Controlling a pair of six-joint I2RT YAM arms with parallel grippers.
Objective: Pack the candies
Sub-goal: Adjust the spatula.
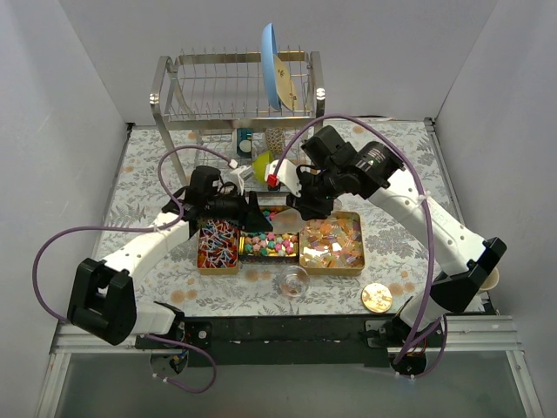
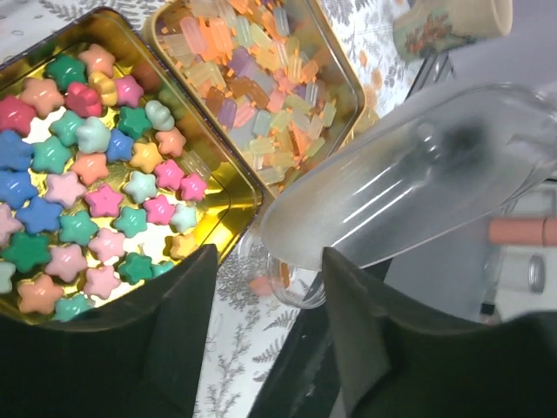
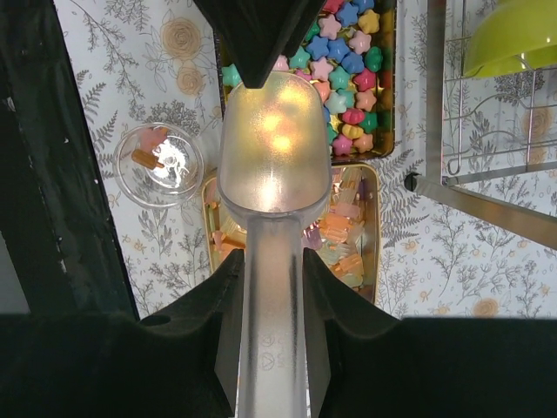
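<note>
Three gold tins stand side by side. The left tin holds red and blue lollipops with white sticks. The middle one holds pastel star-shaped candies (image 1: 268, 244) (image 2: 78, 183) (image 3: 348, 61). The right one holds orange-yellow translucent candies (image 1: 332, 244) (image 2: 252, 87) (image 3: 344, 235). A small clear glass bowl (image 1: 293, 280) (image 3: 165, 164) in front of the tins holds a couple of candies. My right gripper (image 1: 305, 205) (image 3: 271, 331) is shut on the handle of a clear plastic scoop (image 3: 270, 165) (image 2: 409, 183) above the tins. My left gripper (image 1: 254, 213) (image 2: 265, 331) is open and empty above the middle tin's edge.
A round gold lid (image 1: 377, 297) lies at the front right. A metal dish rack (image 1: 235, 87) with a blue plate (image 1: 271, 65) stands at the back, with a green bowl (image 1: 261, 163) beneath it. A cup (image 1: 492, 277) sits by the right arm's base.
</note>
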